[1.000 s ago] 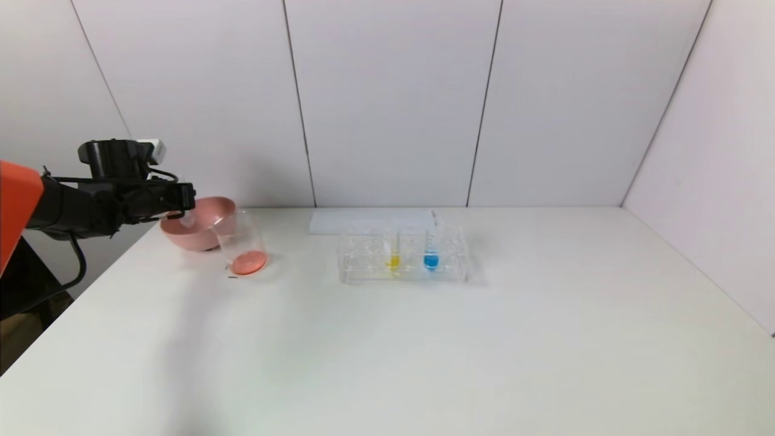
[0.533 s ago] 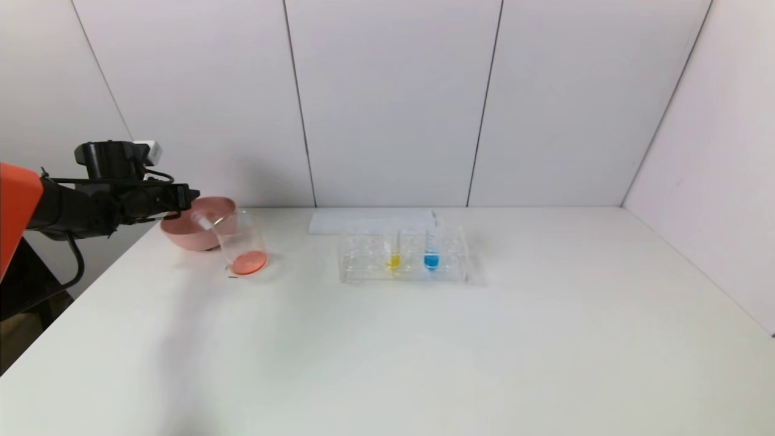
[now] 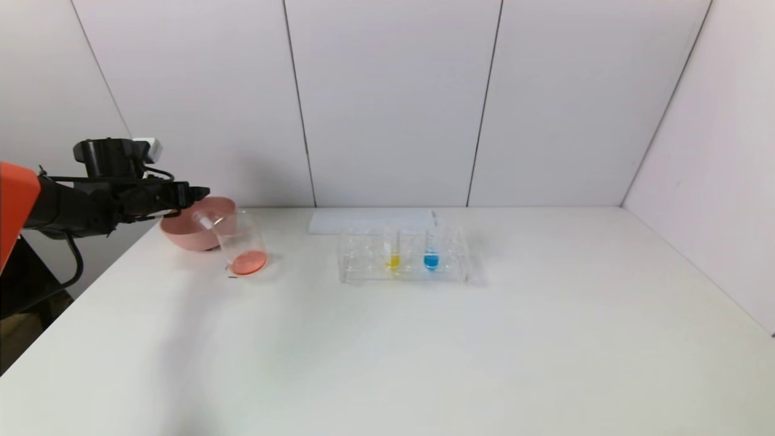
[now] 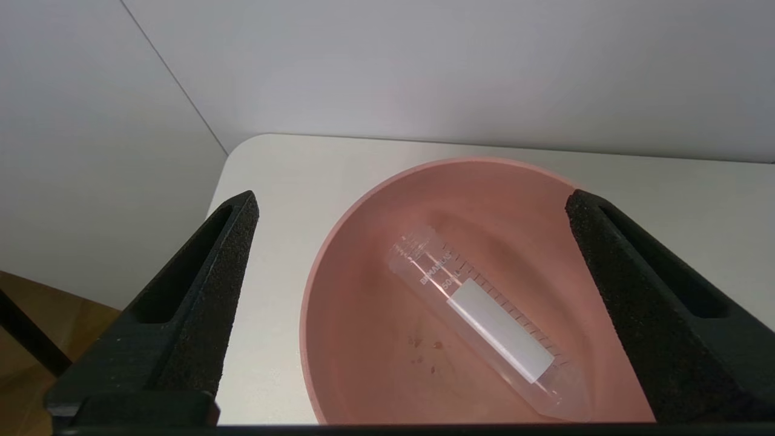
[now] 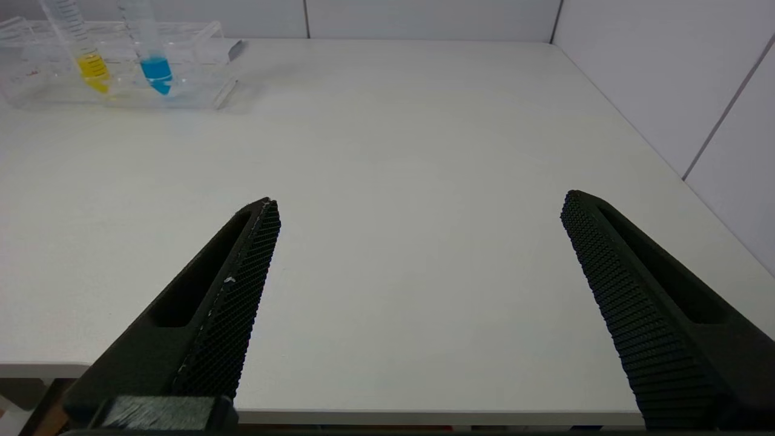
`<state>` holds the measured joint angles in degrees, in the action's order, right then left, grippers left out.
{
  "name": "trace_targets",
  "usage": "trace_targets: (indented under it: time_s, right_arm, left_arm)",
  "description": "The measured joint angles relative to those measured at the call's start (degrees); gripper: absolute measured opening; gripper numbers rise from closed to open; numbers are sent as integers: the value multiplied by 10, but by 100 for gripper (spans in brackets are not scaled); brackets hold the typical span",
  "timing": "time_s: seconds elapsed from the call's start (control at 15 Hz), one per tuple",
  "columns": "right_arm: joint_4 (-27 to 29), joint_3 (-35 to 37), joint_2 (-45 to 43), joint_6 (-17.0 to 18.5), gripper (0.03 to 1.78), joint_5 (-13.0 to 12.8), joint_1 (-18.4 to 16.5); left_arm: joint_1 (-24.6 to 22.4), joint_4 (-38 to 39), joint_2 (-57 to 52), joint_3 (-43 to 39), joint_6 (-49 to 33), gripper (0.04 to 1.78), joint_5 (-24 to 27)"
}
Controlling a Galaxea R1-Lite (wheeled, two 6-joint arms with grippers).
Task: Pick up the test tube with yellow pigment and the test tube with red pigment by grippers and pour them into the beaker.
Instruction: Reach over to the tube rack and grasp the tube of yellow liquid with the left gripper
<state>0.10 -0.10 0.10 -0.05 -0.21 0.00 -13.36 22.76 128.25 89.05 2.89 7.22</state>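
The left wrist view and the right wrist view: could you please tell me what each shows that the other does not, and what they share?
Only the left wrist view shows the pink bowl with an emptied clear tube lying tilted inside it, below the open left gripper.

Only the right wrist view shows the clear rack holding the test tube with yellow pigment and a blue-liquid tube, both upright, beyond the open right gripper, which holds nothing.

Both show the white table and the pale wall panels behind it.
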Motion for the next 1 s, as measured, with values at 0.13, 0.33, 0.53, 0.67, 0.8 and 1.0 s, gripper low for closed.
trace_targets:
  time_s: [0.13,0.33,0.53,0.67,0.8,1.0]
  right_arm:
    - [0,0,0,0,170,0,0]
    - [0,0,0,0,170,0,0]
    - [0,0,0,0,170,0,0]
    - [0,0,0,0,170,0,0]
    - [0,0,0,0,170,0,0]
    - [0,0,0,0,170,0,0]
  left_arm:
    - [1,0,-10,-5,1,177,0]
    - [6,0,-26,-16,1,177,0]
    - [12,-1,-47,-24,0,177,0]
    - [18,-1,-62,-27,0,177,0]
    - [27,-1,-79,-28,0,177,-1]
    - [46,-2,-104,-35,0,177,-4]
